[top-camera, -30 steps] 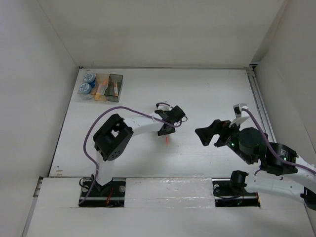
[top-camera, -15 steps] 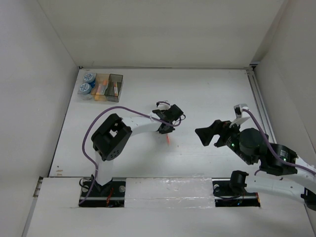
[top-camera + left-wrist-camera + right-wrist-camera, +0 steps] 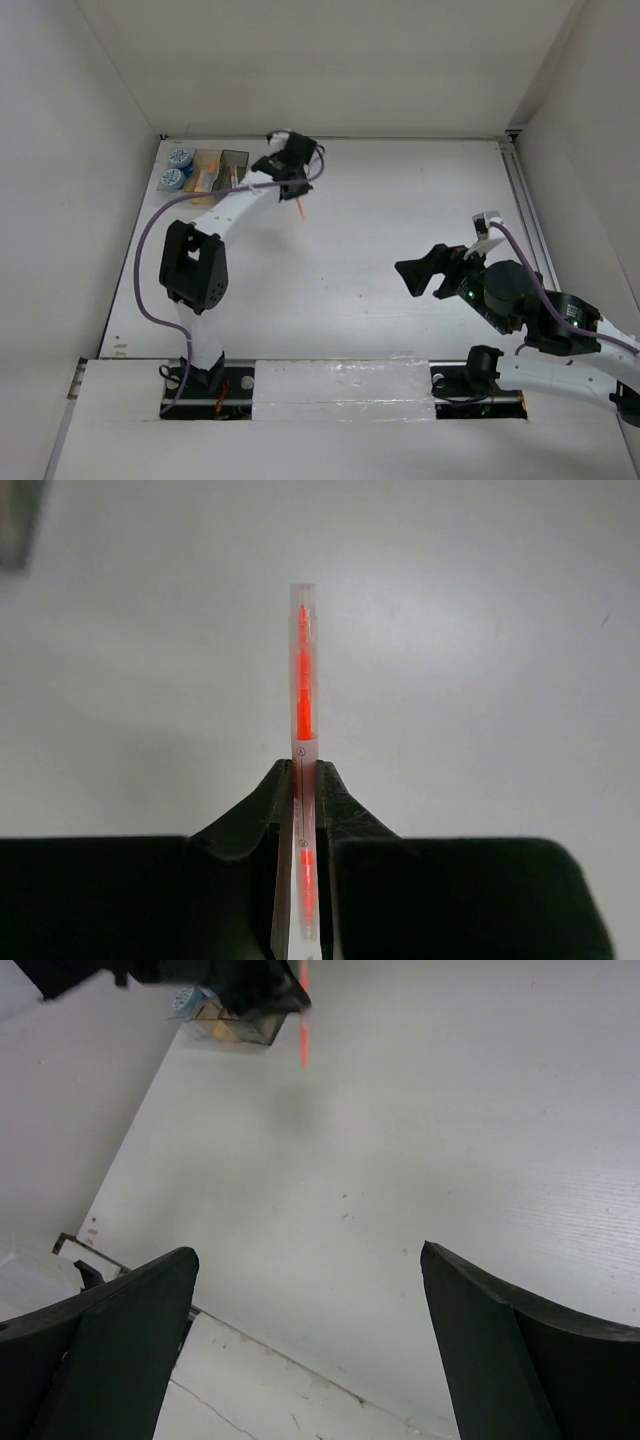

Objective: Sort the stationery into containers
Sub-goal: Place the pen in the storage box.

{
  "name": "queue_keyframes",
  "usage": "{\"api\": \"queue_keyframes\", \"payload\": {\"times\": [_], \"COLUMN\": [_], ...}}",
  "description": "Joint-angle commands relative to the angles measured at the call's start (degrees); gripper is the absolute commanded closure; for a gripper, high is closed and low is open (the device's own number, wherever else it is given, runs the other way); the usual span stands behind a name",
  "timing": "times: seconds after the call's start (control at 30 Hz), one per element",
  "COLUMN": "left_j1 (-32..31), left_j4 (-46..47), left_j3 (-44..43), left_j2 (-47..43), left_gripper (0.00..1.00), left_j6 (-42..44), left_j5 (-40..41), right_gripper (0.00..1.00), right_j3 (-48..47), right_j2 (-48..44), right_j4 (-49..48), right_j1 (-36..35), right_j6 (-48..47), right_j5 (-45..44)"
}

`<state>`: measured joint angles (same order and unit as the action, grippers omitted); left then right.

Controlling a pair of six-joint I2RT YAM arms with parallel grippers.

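My left gripper (image 3: 291,172) is shut on a thin orange-red pen (image 3: 300,208), held above the table just right of the containers (image 3: 207,176). In the left wrist view the pen (image 3: 303,680) stands pinched between the jaws of the left gripper (image 3: 305,766). The containers are three joined bins: the clear one holds two blue-and-white rolls (image 3: 177,167), then an amber one (image 3: 207,172) and a dark grey one (image 3: 236,166). My right gripper (image 3: 421,274) hovers open and empty at the near right, its fingers wide in the right wrist view (image 3: 308,1252), where the pen (image 3: 303,1040) also shows.
White walls close in the table on the left, back and right. A metal rail (image 3: 522,200) runs along the right edge. The left arm's purple cable (image 3: 150,260) loops beside its base. A taped strip (image 3: 340,385) lies along the near edge.
The left gripper closed on the orange-red pen at mid-table, then swung with it up and left to beside the containers. The right arm has not moved.
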<state>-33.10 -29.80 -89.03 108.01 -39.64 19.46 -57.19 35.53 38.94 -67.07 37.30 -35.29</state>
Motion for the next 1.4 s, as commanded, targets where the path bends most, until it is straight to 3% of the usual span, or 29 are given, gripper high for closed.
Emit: {"api": "queue_keyframes", "payload": {"times": [0.0, 0.13, 0.3, 0.37, 0.43, 0.57, 0.83, 1.07, 1.37], "left_j1": [5.8, 13.7, 22.3, 22.8, 23.3, 26.7, 27.2, 30.1, 31.2], "left_j4": [-2.5, -8.3, -6.3, -6.8, -4.1, -0.5, 7.0, 9.4, 9.5], "left_j3": [-9.5, -25.5, -36.5, -41.0, -39.9, -36.0, -23.3, -20.0, -22.0], "left_j2": [-3.8, 3.8, 10.7, 12.7, 13.2, 14.7, 14.2, 15.6, 18.0], "left_gripper": [1.00, 1.00, 1.00, 1.00, 1.00, 1.00, 1.00, 1.00, 1.00], "left_j6": [10.8, 18.2, 26.1, 28.5, 31.9, 31.2, 31.8, 32.3, 32.3], "left_j5": [-0.7, -3.1, -9.6, -9.1, -7.0, -10.5, -7.5, -8.6, -12.5], "right_gripper": [0.01, 0.01, 0.01, 0.01, 0.01, 0.01, 0.01, 0.01, 0.01], "right_j3": [0.1, 0.1, 1.2, 1.2, 1.2, 1.2, 3.4, 3.4, 3.4], "right_j2": [-0.9, -1.5, -2.1, -1.5, -1.5, -0.9, -0.9, -0.3, 2.5], "right_j4": [-2.7, -2.7, -4.3, -4.3, -4.3, -5.4, -6.7, -7.3, -7.9], "right_j1": [0.4, 0.4, 0.4, 0.4, 0.4, 0.4, 0.4, 0.4, 0.4], "right_j6": [-0.7, -1.3, -2.4, -3.0, -3.5, -4.1, -4.1, -4.1, -4.7], "right_j5": [-0.2, -0.2, -0.2, -0.2, 0.4, 1.7, 2.2, 2.8, 3.3]}}
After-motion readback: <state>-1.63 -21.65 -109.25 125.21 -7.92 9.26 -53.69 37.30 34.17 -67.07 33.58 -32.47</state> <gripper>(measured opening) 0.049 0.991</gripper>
